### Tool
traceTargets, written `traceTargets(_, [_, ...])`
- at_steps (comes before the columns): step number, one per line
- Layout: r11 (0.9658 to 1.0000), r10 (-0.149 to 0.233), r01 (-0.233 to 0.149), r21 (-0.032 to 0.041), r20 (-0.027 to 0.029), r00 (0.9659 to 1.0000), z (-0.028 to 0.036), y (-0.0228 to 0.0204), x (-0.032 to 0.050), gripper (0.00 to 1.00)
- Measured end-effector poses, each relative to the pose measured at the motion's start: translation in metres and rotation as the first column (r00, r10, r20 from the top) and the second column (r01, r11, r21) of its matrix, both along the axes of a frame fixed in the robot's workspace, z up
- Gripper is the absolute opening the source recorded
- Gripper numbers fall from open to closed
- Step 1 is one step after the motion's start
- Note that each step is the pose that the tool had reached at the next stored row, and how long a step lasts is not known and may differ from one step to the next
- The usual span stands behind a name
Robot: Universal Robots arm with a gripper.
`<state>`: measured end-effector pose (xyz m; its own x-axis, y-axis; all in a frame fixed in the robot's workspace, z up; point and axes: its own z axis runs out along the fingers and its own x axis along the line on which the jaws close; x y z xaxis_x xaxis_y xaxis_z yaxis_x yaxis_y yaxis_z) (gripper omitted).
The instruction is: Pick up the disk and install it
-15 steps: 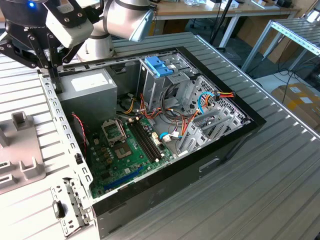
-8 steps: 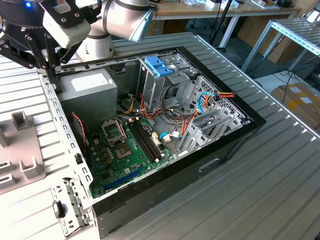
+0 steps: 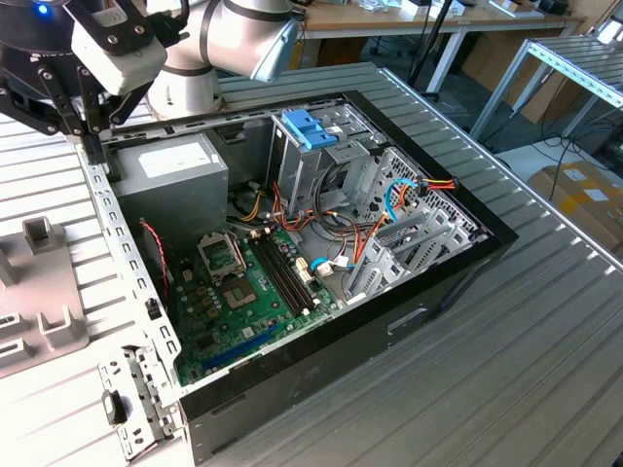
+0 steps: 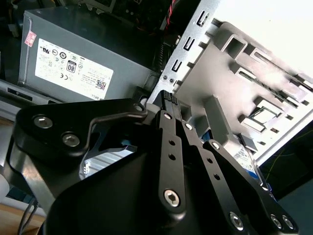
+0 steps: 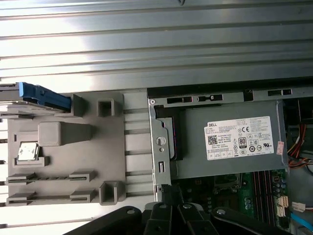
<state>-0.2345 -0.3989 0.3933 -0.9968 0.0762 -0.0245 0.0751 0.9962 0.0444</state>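
Black gripper links hang from the silver-grey arm at the exterior view's upper left. The wrist is bent so the fingers point down over the perforated rear wall of the open computer case, just beside the grey power supply. The jaws are pressed together with nothing between them. In the second wrist view the fingertips meet in one narrow point above the edge of that wall.

At the exterior view's left, beside the case, lies a grey fixture plate. In the first wrist view the disk stands on edge in a slot at this plate's outer border, on the side away from the case and apart from the gripper. It shows edge-on as a thin dark body ending in a blue plastic tab, and its flat faces cannot be made out.

Toward the exterior view's right come the green motherboard, then the metal drive cage with a light-blue plastic piece on top. The case rests on a ribbed metal table.
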Motion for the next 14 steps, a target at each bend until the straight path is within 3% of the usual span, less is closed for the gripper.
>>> traceTargets(14, [1.0000, 0.000, 0.000, 0.0000, -0.0001, 1.0000, 0.0000, 0.0000, -0.0100, 0.11])
